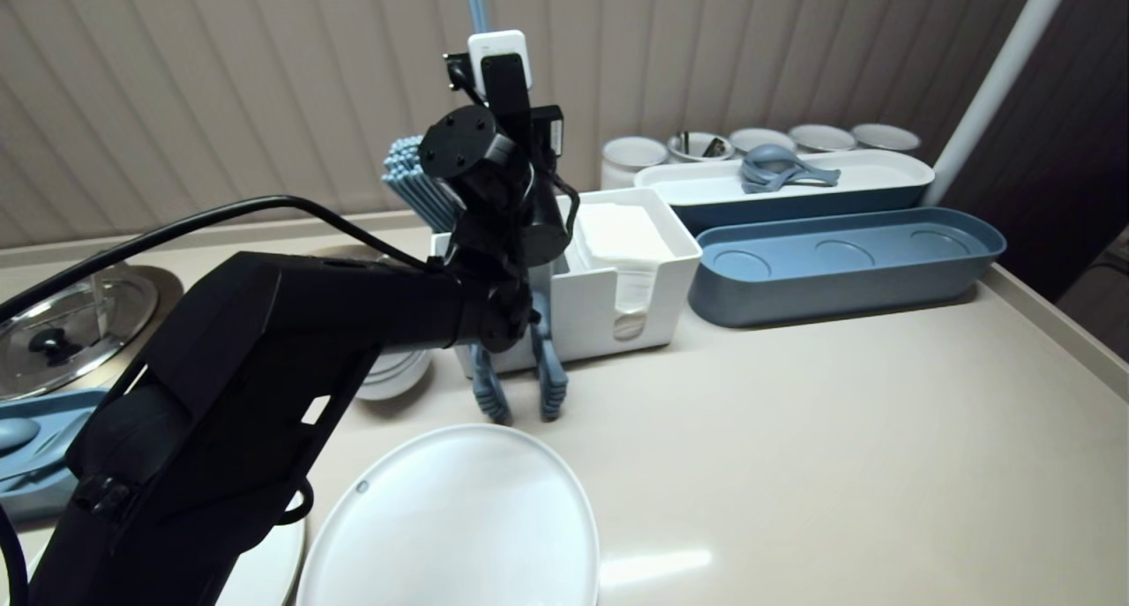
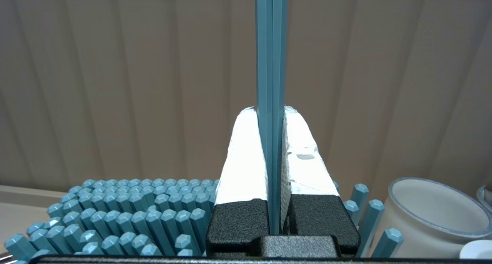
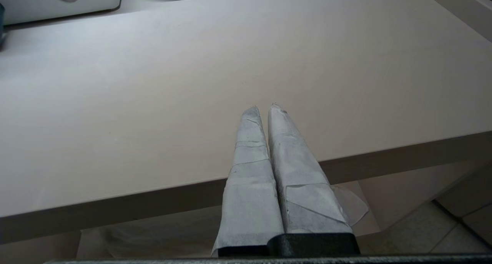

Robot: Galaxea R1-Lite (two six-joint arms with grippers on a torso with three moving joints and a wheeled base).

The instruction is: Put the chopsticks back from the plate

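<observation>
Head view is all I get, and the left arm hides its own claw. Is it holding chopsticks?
Observer: Yes, the left claw is shut on blue chopsticks, pinched between its white-taped fingers.
Operator: How many?
Observer: Two, side by side, running straight out past the fingertips.
Operator: And the other arm?
Observer: The right claw is shut and empty, hovering above the table near its front edge.

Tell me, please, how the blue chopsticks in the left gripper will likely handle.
The blue chopsticks look stiff, standing straight above the left gripper. Thin and smooth, they may slip or pivot in its grip. Their faceted sides probably resist rolling.
</observation>
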